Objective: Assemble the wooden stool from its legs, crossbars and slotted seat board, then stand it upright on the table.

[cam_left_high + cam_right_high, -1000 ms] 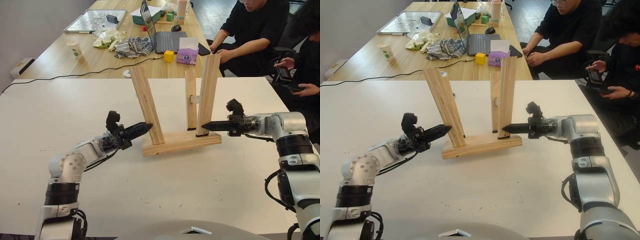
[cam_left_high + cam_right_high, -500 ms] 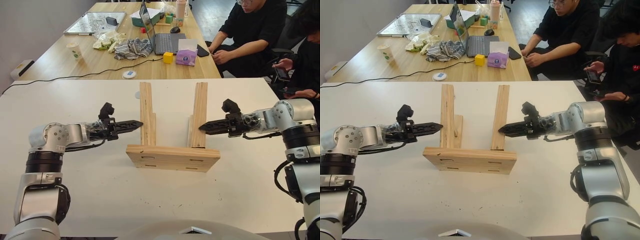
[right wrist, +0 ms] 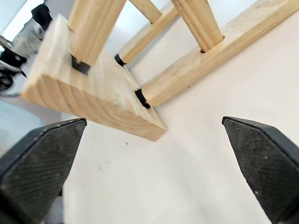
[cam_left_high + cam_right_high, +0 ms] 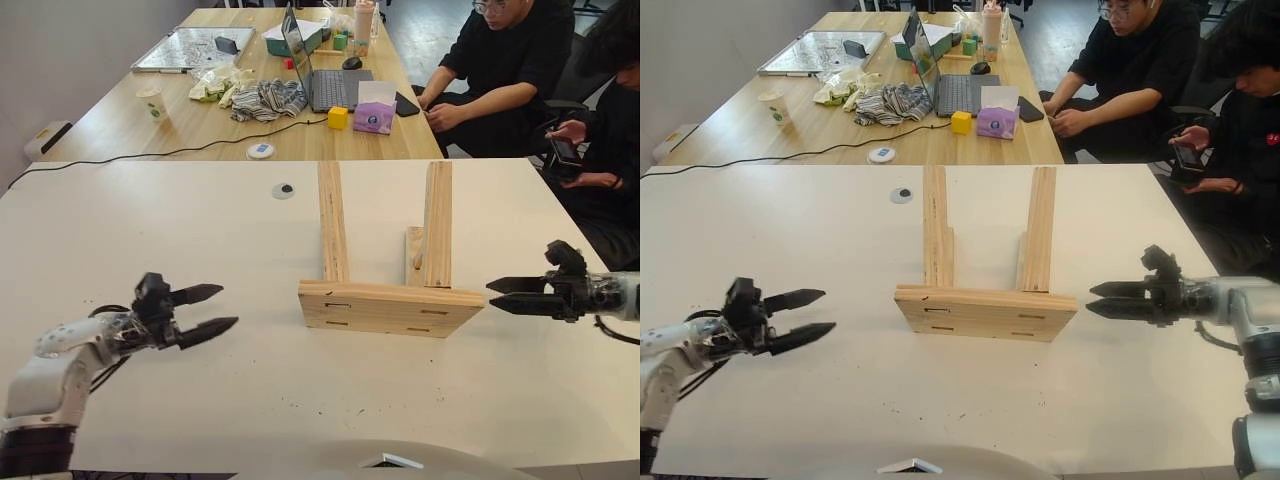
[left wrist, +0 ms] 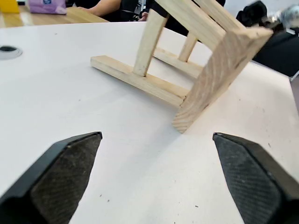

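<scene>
The wooden stool lies on its side in the middle of the white table (image 4: 150, 400). Its slotted seat board (image 4: 390, 308) stands on edge facing me, and its legs (image 4: 333, 220) point away, joined by a crossbar (image 4: 415, 258). My left gripper (image 4: 228, 306) hovers open, well to the left of the seat board, with nothing between its fingers (image 5: 60, 172). My right gripper (image 4: 490, 296) is open and empty just off the board's right end. The right wrist view has the board's corner (image 3: 98, 98) close ahead, between the fingers (image 3: 42, 163).
A small round disc (image 4: 285, 190) lies on the table behind the stool. A black cable (image 4: 150, 152) runs along the far edge. Beyond is a wooden table (image 4: 110, 120) with a laptop (image 4: 320, 70), cloths and a cup. People sit at the far right.
The stool has gone from seat-down with legs up to lying on its side. Both grippers have drawn back from it, the left one farther, and now stand open.
</scene>
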